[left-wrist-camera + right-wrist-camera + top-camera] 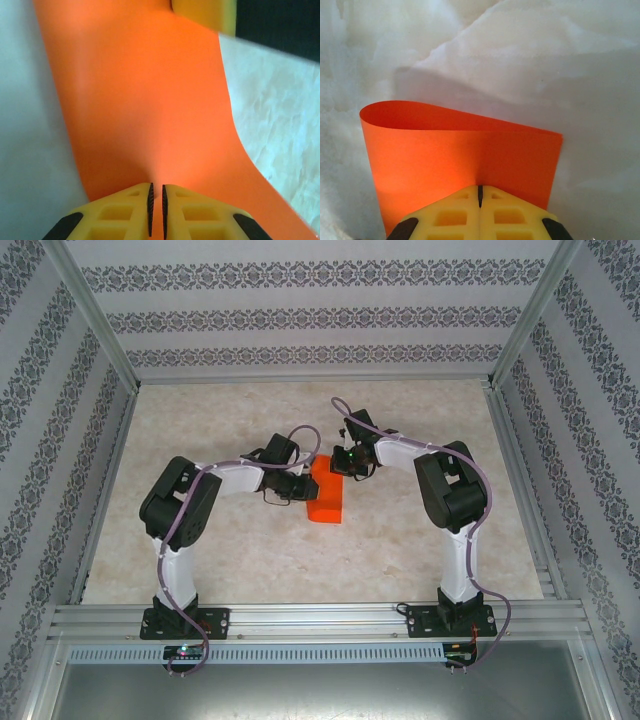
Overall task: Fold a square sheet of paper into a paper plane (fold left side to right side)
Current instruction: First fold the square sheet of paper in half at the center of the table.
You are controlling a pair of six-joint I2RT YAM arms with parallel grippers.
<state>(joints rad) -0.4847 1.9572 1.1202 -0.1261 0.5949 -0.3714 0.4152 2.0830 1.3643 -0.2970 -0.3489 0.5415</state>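
Paper, bright orange, is what both arms meet over: the sheet of paper (327, 498) sits near the middle of the pale marbled surface (420, 550), folded over on itself into a narrow upright strip. From above, the left end effector (296, 490) is at the strip's left edge and the right end effector (345, 462) is at its far right corner, the two arms bent in towards each other.

From the left wrist, the left end effector (156, 207) has its yellow fingers (200, 217) drawn almost together, just a thin slit between the ribbed black pads. The sheet of paper (150, 100) runs under that slit, not pinched there. The sheet bows away from the fingers, and at its far end a yellow finger of the other arm (202, 12) touches it. The surface (280, 115) shows to the right.

From the right wrist, the right end effector (480, 192) is fully closed, its fingers meeting on the near edge of the sheet of paper (465, 155). The fold is not pressed flat: on the left the sheet curls over in a soft open loop, with its upper layer lifted above the surface (530, 60).
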